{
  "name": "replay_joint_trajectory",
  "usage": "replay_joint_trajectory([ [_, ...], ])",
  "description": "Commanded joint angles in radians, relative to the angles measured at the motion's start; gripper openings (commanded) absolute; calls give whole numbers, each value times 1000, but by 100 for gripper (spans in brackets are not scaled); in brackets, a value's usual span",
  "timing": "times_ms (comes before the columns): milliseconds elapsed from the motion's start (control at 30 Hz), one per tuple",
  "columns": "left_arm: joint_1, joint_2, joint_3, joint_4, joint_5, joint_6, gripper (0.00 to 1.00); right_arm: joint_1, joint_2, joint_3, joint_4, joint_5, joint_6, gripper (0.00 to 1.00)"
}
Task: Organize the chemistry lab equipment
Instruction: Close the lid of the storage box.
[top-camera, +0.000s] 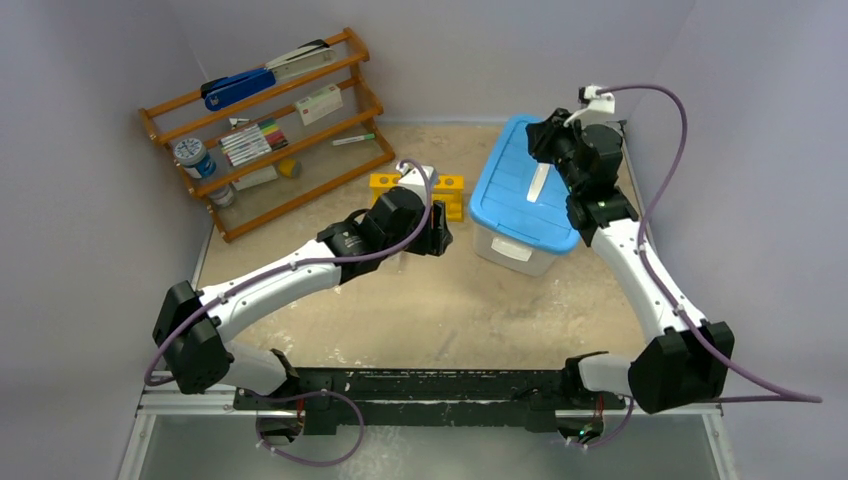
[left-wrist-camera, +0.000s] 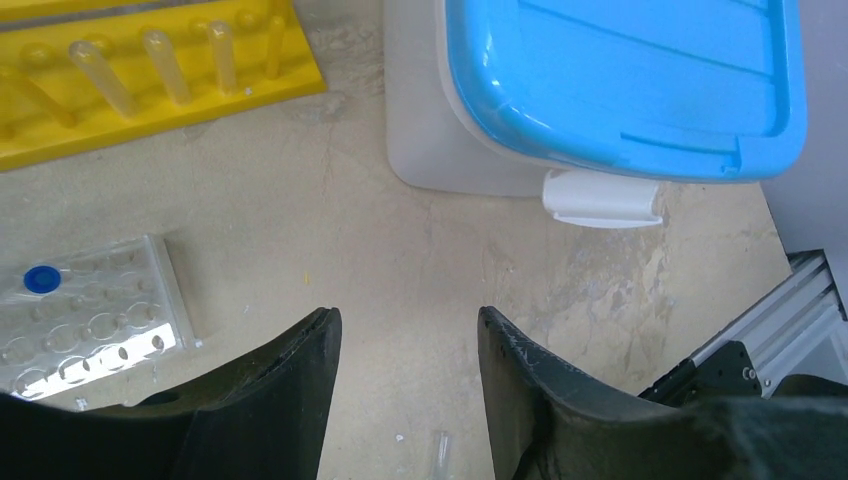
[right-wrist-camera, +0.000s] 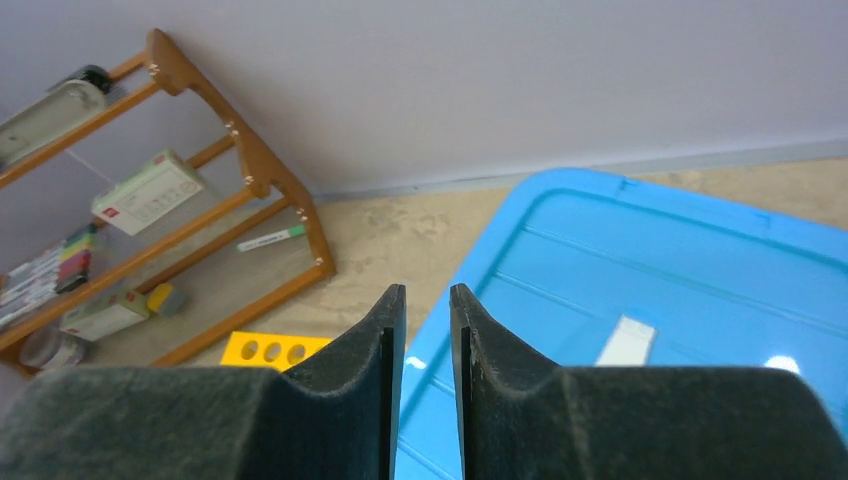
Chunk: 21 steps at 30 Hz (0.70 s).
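1. Fingers of left gripper (left-wrist-camera: 408, 320) spread wide, nothing between them, over bare table (left-wrist-camera: 400, 250).
2. To its left, clear tube tray (left-wrist-camera: 100, 330), one blue-capped tube (left-wrist-camera: 40, 278) in a corner hole; beyond, yellow rack (left-wrist-camera: 60, 140) holding clear tubes (left-wrist-camera: 165, 65).
3. Fingers of right gripper (right-wrist-camera: 427, 295) a slit apart, empty, above blue bin lid (right-wrist-camera: 680, 260).

Robot test cell dressed as lab bench. Plain pale walls (top-camera: 450, 40) box in worn sandy tabletop (top-camera: 450, 310). Left arm (top-camera: 290, 275), right arm (top-camera: 640, 265) bolted to dark rail (top-camera: 420, 385) at near edge; aluminium extrusion (left-wrist-camera: 770, 320) at side. Staged props: yellow rack (left-wrist-camera: 120, 125) with clear tubes (left-wrist-camera: 165, 68), clear tube tray (left-wrist-camera: 90, 320), blue-lidded bin (top-camera: 520, 195), wooden shelf (top-camera: 270, 130) with stapler (top-camera: 238, 87), markers (top-camera: 255, 142).
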<state>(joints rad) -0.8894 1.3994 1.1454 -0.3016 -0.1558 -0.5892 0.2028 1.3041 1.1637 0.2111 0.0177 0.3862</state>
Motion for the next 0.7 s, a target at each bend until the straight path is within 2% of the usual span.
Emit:
replay_joint_trajectory([
  [0,60,-25,60,26,11,21,52,1,-18,-49,-69,95,-19,25],
  [133,97,-52,44,5,19,24,52,5,47,-64,-53,73,-50,29],
  [400,140,-144,11,-49,-3,30,52,15,296,-45,-31,34,-13,32],
  [533,148,-158,6,-65,-13,40,52,23,259,-68,19,37,10,31],
  [667,152,-156,-6,-40,-1,36,52,23,178,-21,-29,86,2,31],
])
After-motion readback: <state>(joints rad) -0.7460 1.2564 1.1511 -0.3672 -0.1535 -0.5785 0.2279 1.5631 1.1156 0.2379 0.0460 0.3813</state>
